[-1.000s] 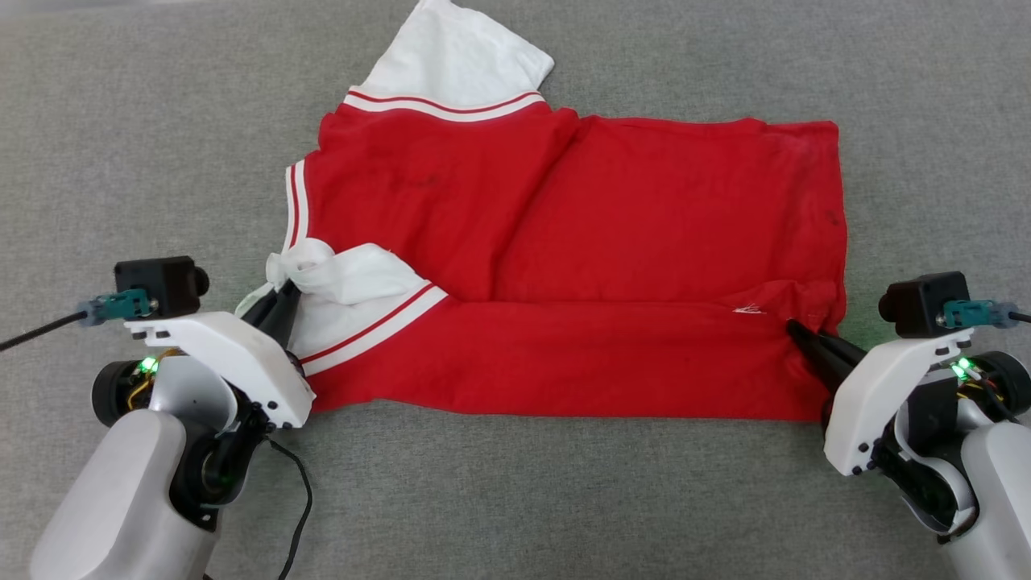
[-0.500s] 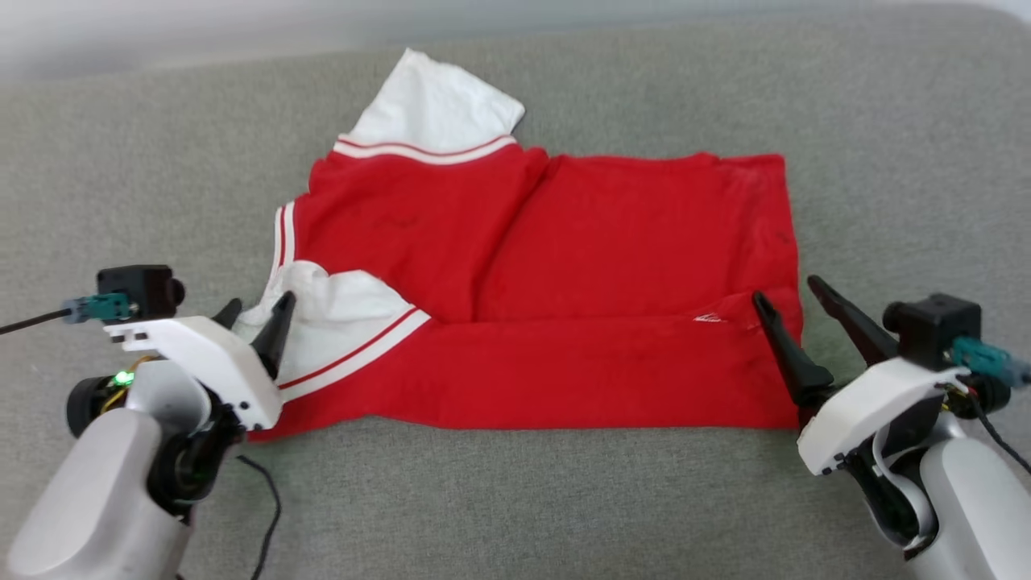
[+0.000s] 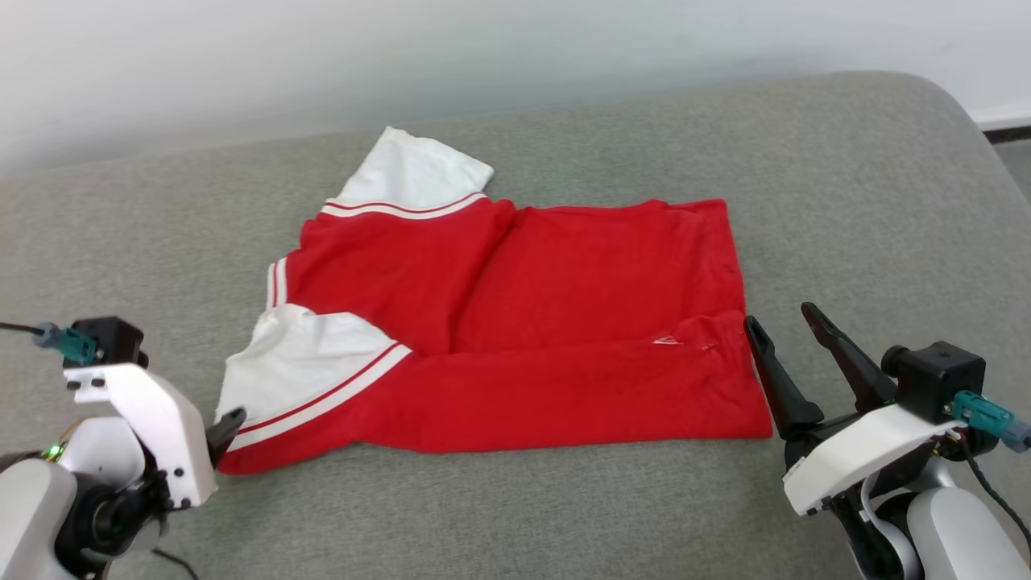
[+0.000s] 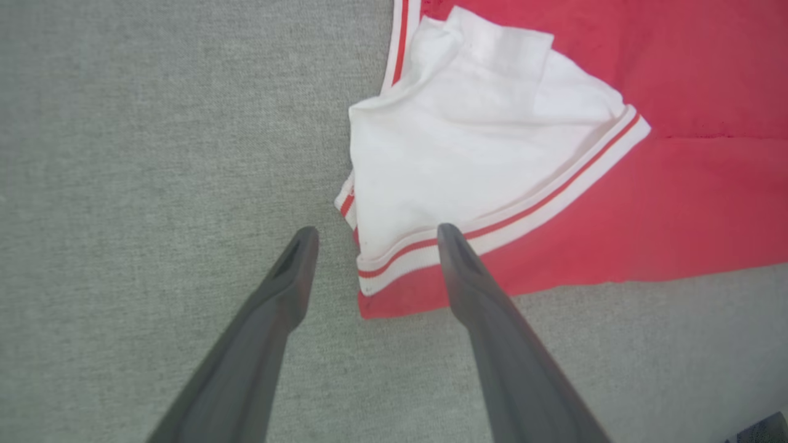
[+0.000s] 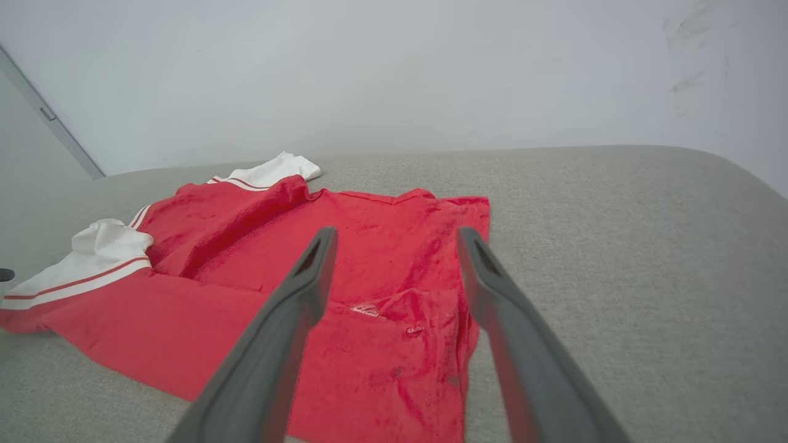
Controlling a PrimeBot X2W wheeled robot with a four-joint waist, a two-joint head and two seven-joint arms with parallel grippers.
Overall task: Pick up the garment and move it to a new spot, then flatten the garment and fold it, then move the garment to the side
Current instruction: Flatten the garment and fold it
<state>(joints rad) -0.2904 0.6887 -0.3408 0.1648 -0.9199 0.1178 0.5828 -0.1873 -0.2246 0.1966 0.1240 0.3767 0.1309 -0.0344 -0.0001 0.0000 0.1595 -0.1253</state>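
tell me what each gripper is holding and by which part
Nothing is held: jaws of the left gripper and right gripper stand open beside the garment.

Matt cloth garment (image 3: pixel 564 322), rough woven cushion (image 3: pixel 846 201)

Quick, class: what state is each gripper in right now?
Left gripper: jaws open, holding nothing, beside the garment.
Right gripper: jaws open, holding nothing, at its opposite end.

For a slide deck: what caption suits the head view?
Open left gripper and right gripper flank a part-folded red jersey on grey upholstery.
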